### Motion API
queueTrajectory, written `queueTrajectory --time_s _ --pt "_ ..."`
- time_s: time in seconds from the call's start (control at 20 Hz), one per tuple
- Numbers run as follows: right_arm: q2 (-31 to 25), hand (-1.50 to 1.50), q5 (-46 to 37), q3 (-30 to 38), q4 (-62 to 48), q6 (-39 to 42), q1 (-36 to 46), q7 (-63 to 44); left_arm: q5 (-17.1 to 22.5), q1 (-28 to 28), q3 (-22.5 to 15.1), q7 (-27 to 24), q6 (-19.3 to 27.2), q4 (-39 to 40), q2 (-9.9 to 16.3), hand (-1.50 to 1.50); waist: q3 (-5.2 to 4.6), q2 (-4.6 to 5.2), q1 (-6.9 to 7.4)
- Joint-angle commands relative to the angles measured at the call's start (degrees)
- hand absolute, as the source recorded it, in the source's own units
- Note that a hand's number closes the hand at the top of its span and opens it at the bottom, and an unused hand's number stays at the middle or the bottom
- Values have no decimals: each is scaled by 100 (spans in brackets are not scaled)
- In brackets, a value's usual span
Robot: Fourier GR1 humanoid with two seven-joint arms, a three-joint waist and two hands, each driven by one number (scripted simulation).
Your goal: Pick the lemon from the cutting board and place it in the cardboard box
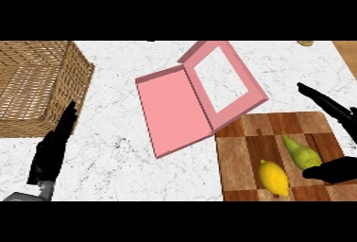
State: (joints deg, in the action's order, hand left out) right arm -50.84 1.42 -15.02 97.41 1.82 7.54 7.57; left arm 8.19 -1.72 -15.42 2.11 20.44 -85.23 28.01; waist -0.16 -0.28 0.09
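Observation:
A yellow lemon [273, 177] lies on the checkered wooden cutting board [247, 151] at the lower right, next to a green pear [301, 152]. The box [225, 82] is pink, shallow and open, with its lid [171, 114] folded open to the right; it sits just beyond the board's far edge. My right hand [333, 171] hovers at the board's right side, open, its thumb near the pear's lower end and its fingers [327, 104] stretched up past the board's far right corner. Nothing is in it. My left hand [52, 146] rests open at the lower left.
A woven wicker basket [38, 85] fills the far left corner, just beyond my left hand. A small tan object [304, 43] shows at the top right edge. A wooden surface [346, 54] borders the white marble counter [118, 156] at the far right.

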Motion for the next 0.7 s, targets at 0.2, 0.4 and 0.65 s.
queueTrajectory --time_s 0.2,0.4,0.65 --pt "-1349 -150 -692 -732 986 1501 116 -1475 -58 4 -19 25 -45 -3 -87 0 -4 10 -12" --pt "-950 -150 -651 -1010 1491 1961 325 -2487 13 55 236 -184 -233 171 -65 0 5 24 13" --pt "-277 -150 -1360 -1312 1695 1915 -30 -3178 -230 44 256 5 -261 -52 -168 0 14 24 -1"
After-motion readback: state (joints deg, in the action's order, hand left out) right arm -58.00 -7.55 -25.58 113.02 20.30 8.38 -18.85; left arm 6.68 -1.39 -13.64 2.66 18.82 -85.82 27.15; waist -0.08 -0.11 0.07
